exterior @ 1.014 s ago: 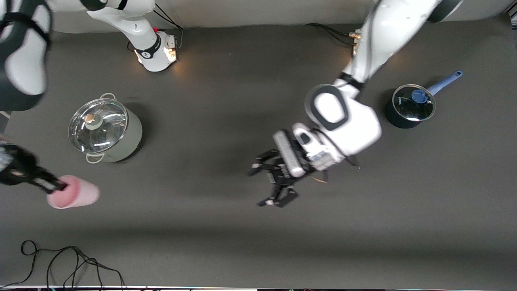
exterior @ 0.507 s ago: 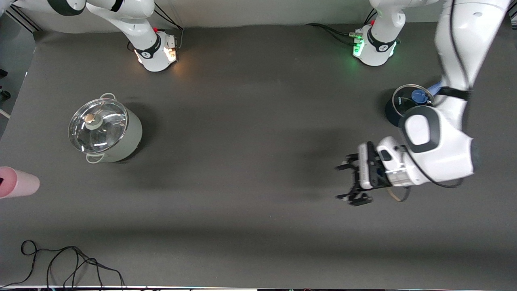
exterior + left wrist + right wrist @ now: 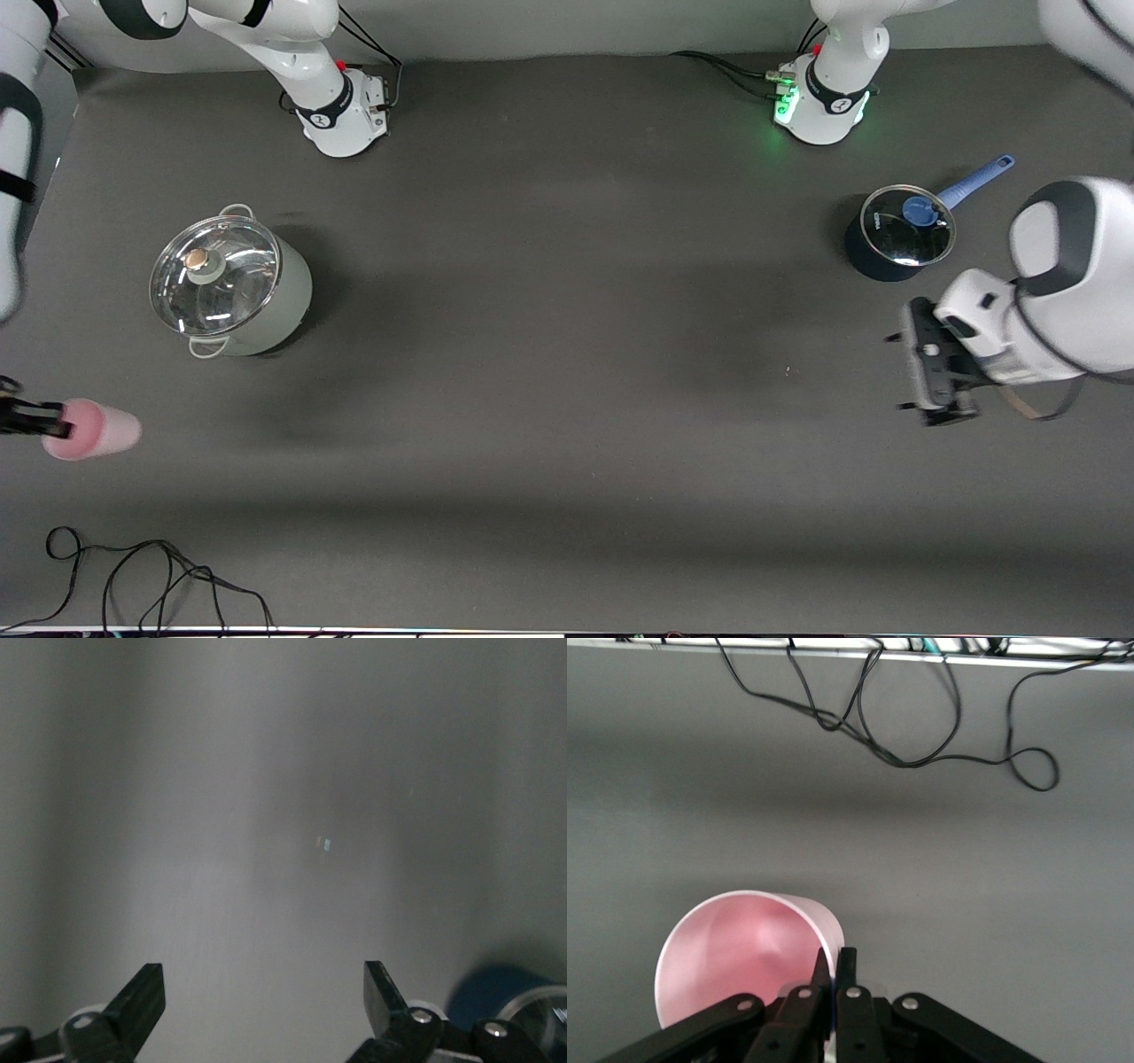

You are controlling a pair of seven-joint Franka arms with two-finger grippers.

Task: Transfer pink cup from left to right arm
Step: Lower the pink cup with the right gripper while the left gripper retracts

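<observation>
The pink cup (image 3: 99,431) hangs tipped on its side over the table at the right arm's end, its mouth toward the gripper. My right gripper (image 3: 64,431) is shut on its rim. In the right wrist view one finger sits inside the pink cup (image 3: 735,948) and the other outside, and the right gripper (image 3: 835,961) pinches the thin wall. My left gripper (image 3: 897,372) is open and holds nothing, over the table at the left arm's end beside the blue saucepan. The left wrist view shows only bare mat between the wide-apart fingers of the left gripper (image 3: 264,979).
A grey-green pot (image 3: 232,285) with a glass lid stands near the right arm's end. A blue saucepan (image 3: 899,232) with a lid and a long handle stands near the left arm's end, and its side (image 3: 505,1001) shows in the left wrist view. A black cable (image 3: 151,576) lies by the table's front edge.
The left arm has swung from mid-table out to its own end, gripper open throughout. The right gripper carried the cup out toward its end of the table, then back in a little.
</observation>
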